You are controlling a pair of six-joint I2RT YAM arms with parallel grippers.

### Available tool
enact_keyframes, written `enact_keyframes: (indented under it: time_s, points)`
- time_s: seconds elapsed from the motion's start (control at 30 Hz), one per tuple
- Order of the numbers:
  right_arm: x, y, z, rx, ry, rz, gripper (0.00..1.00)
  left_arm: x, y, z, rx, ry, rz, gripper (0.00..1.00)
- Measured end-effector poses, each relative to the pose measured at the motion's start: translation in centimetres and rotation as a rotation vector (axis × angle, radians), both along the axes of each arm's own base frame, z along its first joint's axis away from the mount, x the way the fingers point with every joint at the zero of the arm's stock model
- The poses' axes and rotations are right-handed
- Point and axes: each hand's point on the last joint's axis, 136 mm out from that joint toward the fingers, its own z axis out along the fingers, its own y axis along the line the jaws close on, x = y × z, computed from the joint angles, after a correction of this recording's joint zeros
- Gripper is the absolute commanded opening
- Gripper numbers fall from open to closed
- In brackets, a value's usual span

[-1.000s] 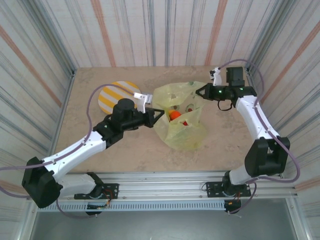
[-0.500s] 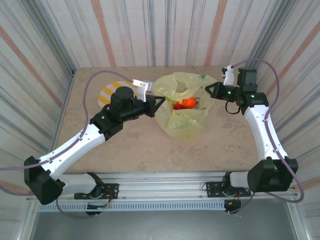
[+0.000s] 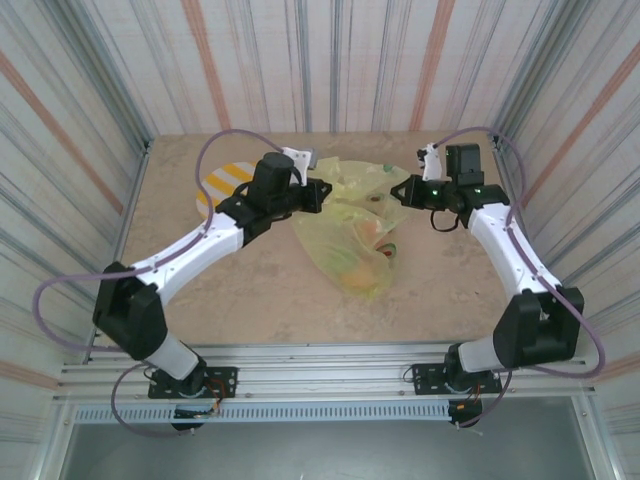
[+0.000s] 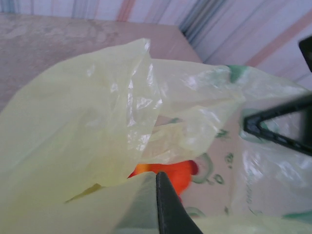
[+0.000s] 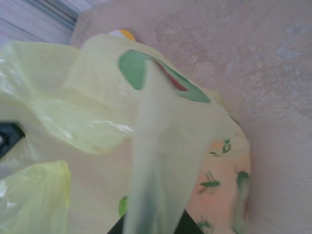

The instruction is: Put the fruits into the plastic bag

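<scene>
Top external view: me holding the plastic bag (image 3: 352, 265) by both sides.

My left gripper (image 3: 320, 195) is pinched shut on the bag's left rim and my right gripper (image 3: 398, 191) is clamped on the right rim, so the bag hangs stretched between them. An orange fruit (image 4: 168, 175) sits down inside it. The striped plate (image 3: 220, 181) is just behind my left arm.

We see the bag (image 4: 87, 122) as thin, crinkly, translucent plastic with glossy glints. The fruit (image 4: 170, 174) looks smooth. The surface (image 3: 440, 285) is matt, mottled like stone. We read the walls (image 3: 330, 60) as striped cloth or wallpaper.
</scene>
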Motion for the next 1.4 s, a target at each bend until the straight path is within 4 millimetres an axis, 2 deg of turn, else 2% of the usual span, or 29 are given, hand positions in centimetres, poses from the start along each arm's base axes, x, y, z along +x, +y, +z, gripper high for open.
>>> enact_keyframes:
  time_s: [0.13, 0.27, 0.5, 0.73, 0.8, 0.93, 1.07, 1.13, 1.27, 1.4]
  points:
    - [0.4, -0.2, -3.1, 0.007, 0.081, -0.015, 0.00, 2.3, 0.2, -2.4, 0.014, 0.057, 0.013, 0.00]
    - [0.7, -0.5, -3.1, 0.031, 0.091, -0.032, 0.00, 2.4, -0.5, -3.4, 0.020, 0.092, -0.013, 0.00]
    - [1.1, -0.3, -1.9, 0.078, 0.073, -0.034, 0.00, 2.5, -0.3, -1.6, 0.001, 0.064, -0.013, 0.00]
    - [1.5, -0.2, 0.9, 0.104, -0.003, -0.042, 0.01, 2.5, 1.8, 2.2, -0.033, -0.009, 0.022, 0.01]
    - [1.6, -0.2, 0.9, 0.107, -0.005, -0.040, 0.01, 2.6, 2.1, 2.5, -0.037, -0.016, 0.028, 0.03]
    - [2.0, -0.1, 0.2, 0.128, 0.020, -0.036, 0.04, 2.5, 2.6, 1.3, -0.025, 0.005, 0.036, 0.05]
    - [2.4, -0.2, -0.8, 0.143, 0.053, -0.039, 0.12, 2.5, 2.6, 0.5, -0.015, 0.018, 0.035, 0.16]
    - [2.4, -0.2, -0.9, 0.147, 0.058, -0.037, 0.17, 2.6, 2.7, 0.5, -0.013, 0.018, 0.035, 0.25]
    - [2.4, -0.3, -0.7, 0.151, 0.056, -0.040, 0.28, 2.7, 2.9, 0.5, -0.010, 0.014, 0.035, 0.40]
    - [2.1, -0.4, 0.4, 0.162, 0.034, -0.046, 0.42, 2.7, 3.2, 0.5, -0.002, 0.011, 0.037, 0.51]
